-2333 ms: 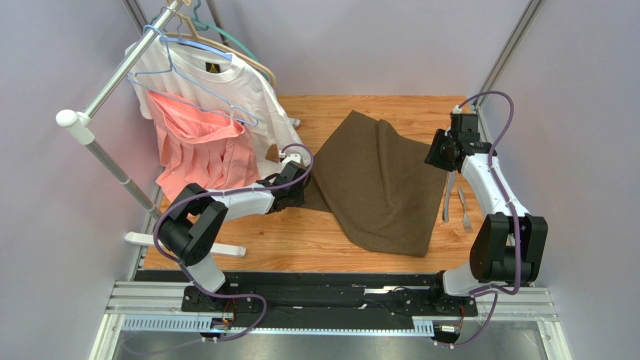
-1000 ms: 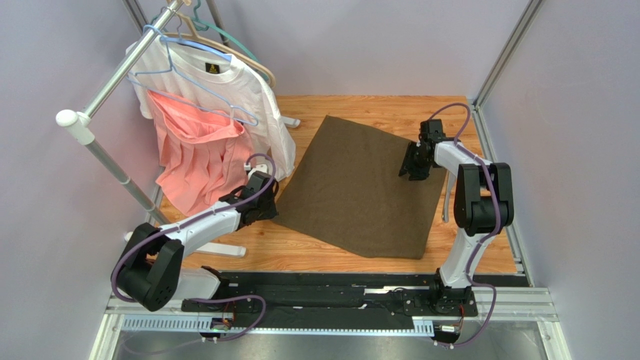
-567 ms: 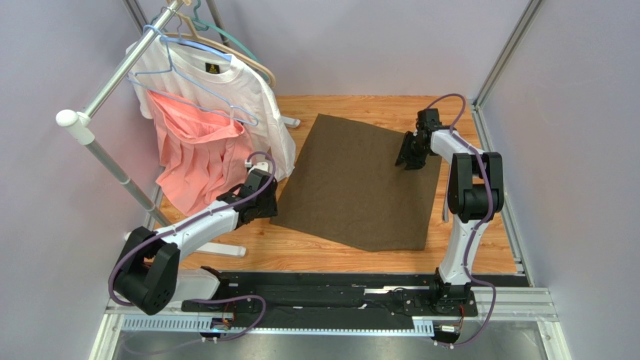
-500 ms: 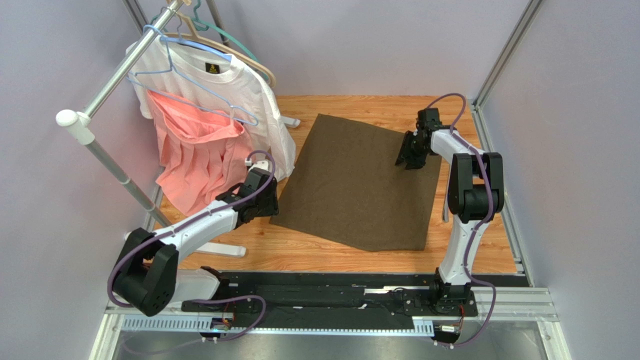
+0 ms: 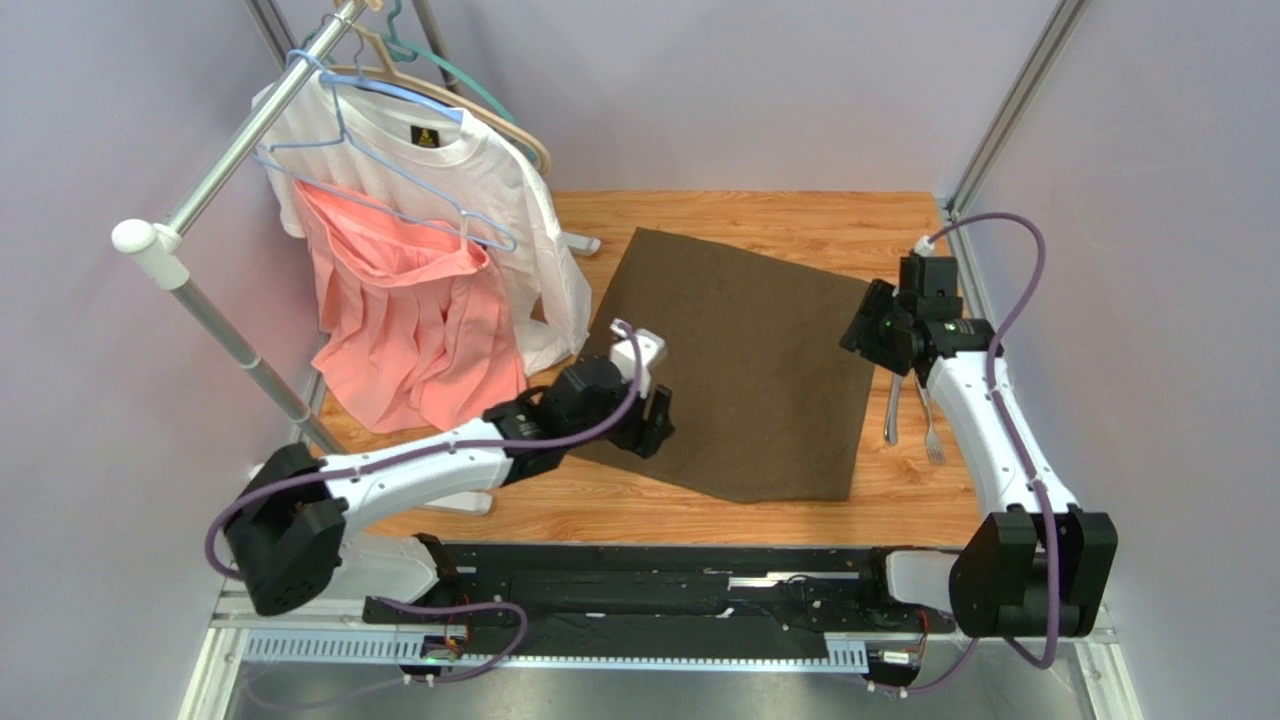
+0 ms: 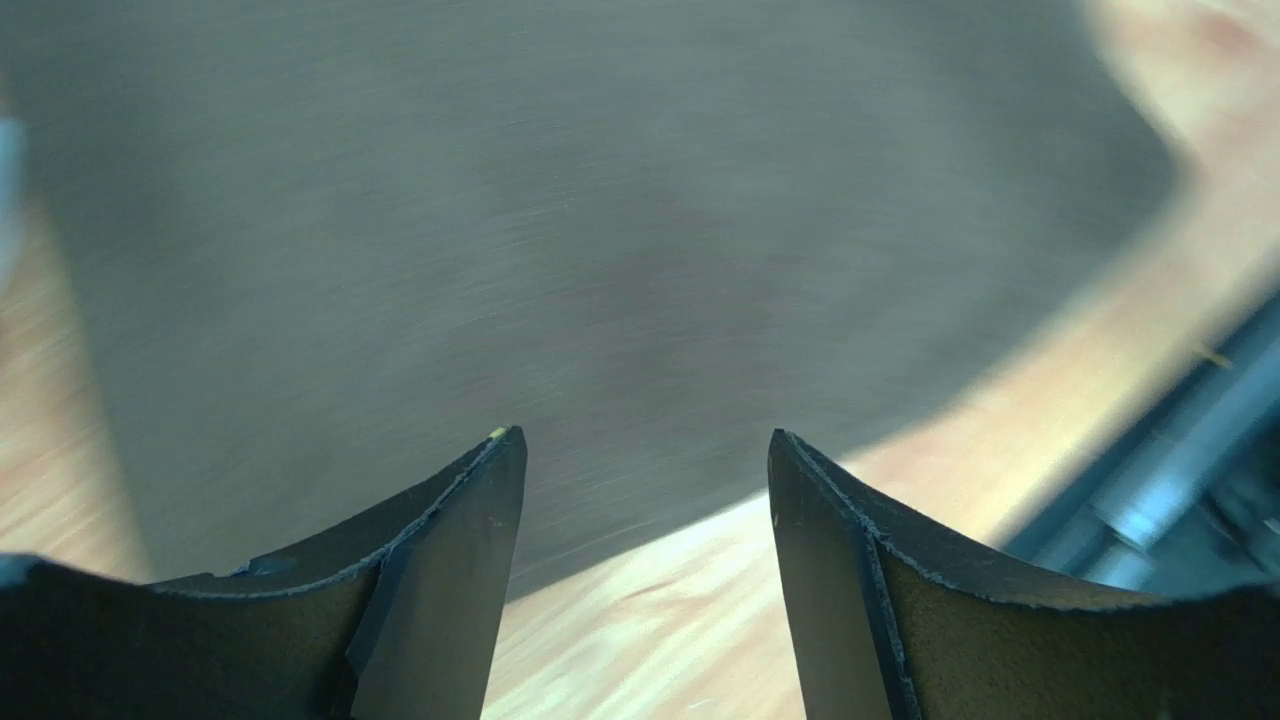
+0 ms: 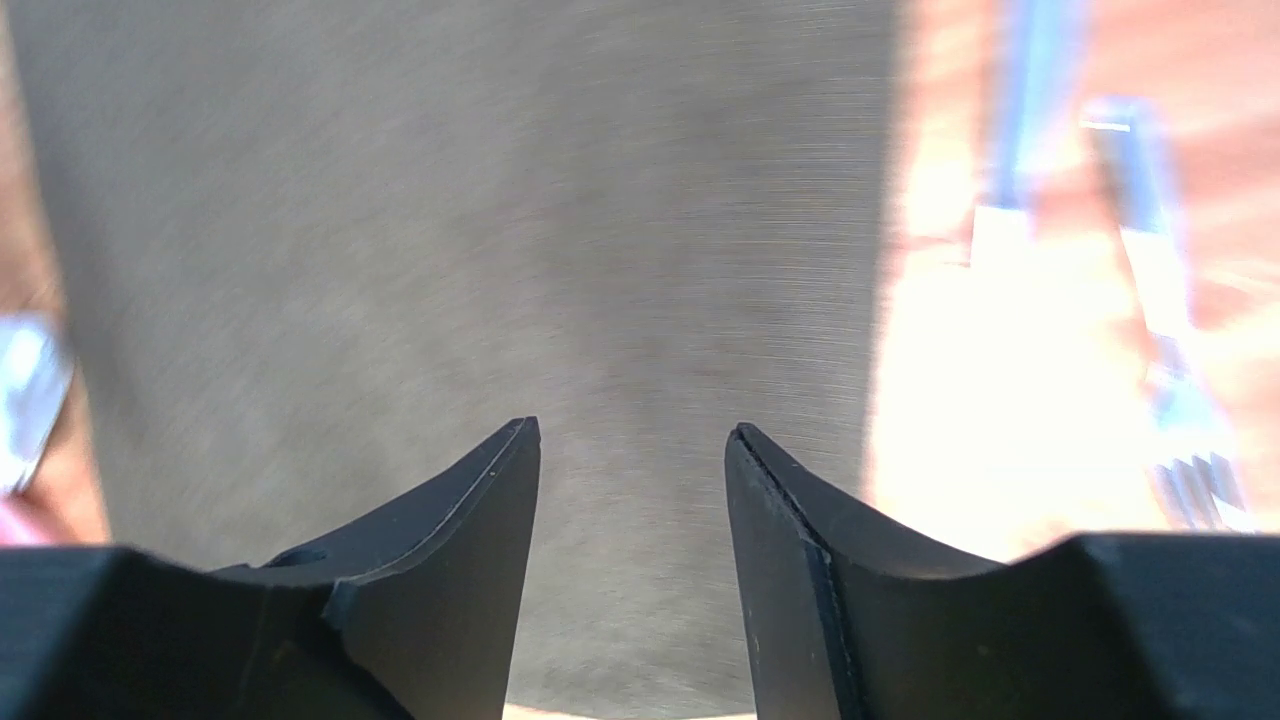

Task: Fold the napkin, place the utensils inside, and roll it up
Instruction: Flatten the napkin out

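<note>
Location: napkin [image 5: 744, 360] lies spread flat, one layer as far as I can tell, middle-right on the wooden table [image 5: 706, 510], turned askew to the table edges.
Fold status: not yet begun, judging by the open, flat cloth.
Left gripper [image 5: 651, 420]: raised over the napkin's near-left edge; jaws parted wide, nothing between them.
Right gripper [image 5: 869, 323]: over the napkin's right edge, far half; jaws apart, empty.
Knife [image 5: 893, 408] and fork [image 5: 929, 431]: side by side on bare wood just right of the napkin, apart from it; fork tines point near.
Napkin handling: soft, limp, light woven cloth, likely to sag and drag when lifted. Best pinched at two corners of one side together, so the fold lands square.
Knife/fork handling: stiff, thin, smooth metal lying flat, so probably slippery and hard to get under. Pinch across the handle, mid-length.
Hard to see: both wrist views are smeared; weave and hem unreadable. Left gripper covers the napkin's near-left corner from above. Right arm [image 5: 984, 420] seems to overlap the far ends of knife and fork.
</note>
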You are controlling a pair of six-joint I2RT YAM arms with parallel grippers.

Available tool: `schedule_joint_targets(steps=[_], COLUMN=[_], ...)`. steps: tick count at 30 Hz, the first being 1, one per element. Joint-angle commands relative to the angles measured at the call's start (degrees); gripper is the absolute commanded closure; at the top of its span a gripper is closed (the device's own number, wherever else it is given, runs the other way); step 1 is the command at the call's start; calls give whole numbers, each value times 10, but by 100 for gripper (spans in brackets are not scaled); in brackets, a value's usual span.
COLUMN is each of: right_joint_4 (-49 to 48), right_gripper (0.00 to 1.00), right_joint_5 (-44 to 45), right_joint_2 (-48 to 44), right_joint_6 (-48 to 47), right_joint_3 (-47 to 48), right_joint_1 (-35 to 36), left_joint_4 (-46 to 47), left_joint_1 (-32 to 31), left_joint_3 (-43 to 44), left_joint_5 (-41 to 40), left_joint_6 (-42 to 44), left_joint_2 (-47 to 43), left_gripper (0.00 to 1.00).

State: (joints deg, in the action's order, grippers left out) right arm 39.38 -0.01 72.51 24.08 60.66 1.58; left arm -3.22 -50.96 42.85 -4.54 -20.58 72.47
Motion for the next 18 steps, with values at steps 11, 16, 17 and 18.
schedule_joint_targets(steps=[11,16,17,18], right_joint_4=[50,50,50,49], right_gripper=[46,46,46,46], right_joint_5=[-21,-34,-41,-46], right_joint_2=[-74,-87,-89,-90], right_joint_6=[7,2,1,0], right_joint_3=[-4,-5,-5,-6], right_joint_1=[-80,-91,-95,-97], left_joint_4=[237,207,205,204], left_joint_1=[-187,-206,-206,-206], left_joint_3=[181,226,232,237], left_joint_5=[268,264,260,254], left_joint_6=[205,236,236,235], left_joint_2=[291,351,367,373], left_gripper=[33,31,31,31])
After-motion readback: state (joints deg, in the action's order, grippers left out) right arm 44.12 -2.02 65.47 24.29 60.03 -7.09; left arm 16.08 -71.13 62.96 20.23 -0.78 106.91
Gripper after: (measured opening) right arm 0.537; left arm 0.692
